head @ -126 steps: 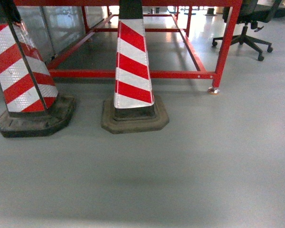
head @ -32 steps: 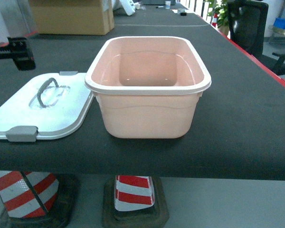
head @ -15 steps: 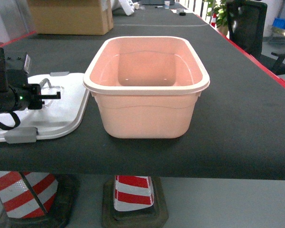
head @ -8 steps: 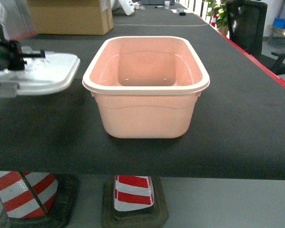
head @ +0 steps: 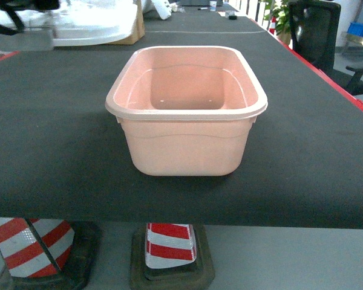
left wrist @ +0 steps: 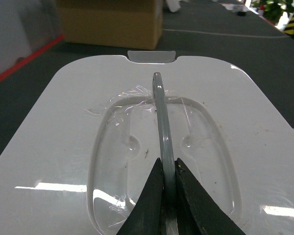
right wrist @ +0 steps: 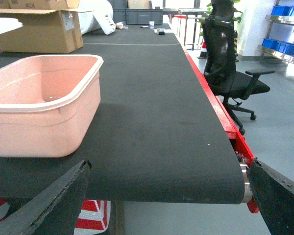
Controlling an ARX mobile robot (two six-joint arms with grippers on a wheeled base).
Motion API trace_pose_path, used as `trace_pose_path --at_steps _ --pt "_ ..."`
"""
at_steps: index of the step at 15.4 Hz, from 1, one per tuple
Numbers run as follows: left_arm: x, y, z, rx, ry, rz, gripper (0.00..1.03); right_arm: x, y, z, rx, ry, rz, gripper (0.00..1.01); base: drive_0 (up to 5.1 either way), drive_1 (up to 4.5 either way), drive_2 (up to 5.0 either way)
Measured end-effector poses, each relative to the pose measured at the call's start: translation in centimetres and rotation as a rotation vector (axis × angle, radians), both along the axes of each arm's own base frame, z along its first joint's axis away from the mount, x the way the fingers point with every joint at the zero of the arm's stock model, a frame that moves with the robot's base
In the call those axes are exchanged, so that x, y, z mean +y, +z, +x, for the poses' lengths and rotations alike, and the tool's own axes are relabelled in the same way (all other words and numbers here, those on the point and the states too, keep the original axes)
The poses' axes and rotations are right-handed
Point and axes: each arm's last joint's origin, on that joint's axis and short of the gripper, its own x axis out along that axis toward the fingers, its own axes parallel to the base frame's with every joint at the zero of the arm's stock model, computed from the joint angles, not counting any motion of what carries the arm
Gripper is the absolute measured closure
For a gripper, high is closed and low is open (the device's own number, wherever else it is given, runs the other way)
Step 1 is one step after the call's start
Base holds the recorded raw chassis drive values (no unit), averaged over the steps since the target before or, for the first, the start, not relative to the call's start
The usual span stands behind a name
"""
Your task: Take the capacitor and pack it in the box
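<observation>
Left gripper [left wrist: 167,169] clamped on lid [left wrist: 63,142] handle [left wrist: 161,117]; right gripper [right wrist: 166,205] seemingly spread wide beside box [head: 187,115].

Two slim black fingers [left wrist: 188,205] of the left gripper [left wrist: 167,169] taper to narrow wedge tips, their matte faces flecked with small pale specks, in the left wrist view. In the right wrist view, two broad dark-grey fingers [right wrist: 49,205] of the right gripper [right wrist: 166,196] fill the lower corners, their surfaces rough and scuffed. A looped black cable [head: 3,27] shows at the head view's top left corner.
</observation>
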Motion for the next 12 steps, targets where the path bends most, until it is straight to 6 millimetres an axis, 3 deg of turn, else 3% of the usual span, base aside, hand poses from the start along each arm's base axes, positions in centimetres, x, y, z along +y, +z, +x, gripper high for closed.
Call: trace_pose_path --at_steps 2,4,9,12 --pt "-4.1 0.4 -0.6 0.006 -0.063 -0.005 1.01 0.0 0.0 0.0 0.0 0.0 0.0 0.03 0.0 0.0 0.0" --pt "-10.9 1.5 -1.2 -0.025 -0.151 -0.021 1.01 0.0 0.0 0.0 0.0 0.0 0.0 0.03 0.0 0.0 0.0" --pt "-15.8 -2.2 -1.5 0.067 -0.193 -0.001 1.01 0.0 0.0 0.0 0.0 0.0 0.0 0.03 0.0 0.0 0.0" --pt "-17.2 -3.6 -1.7 0.095 -0.178 0.015 1.01 0.0 0.0 0.0 0.0 0.0 0.0 0.03 0.0 0.0 0.0"
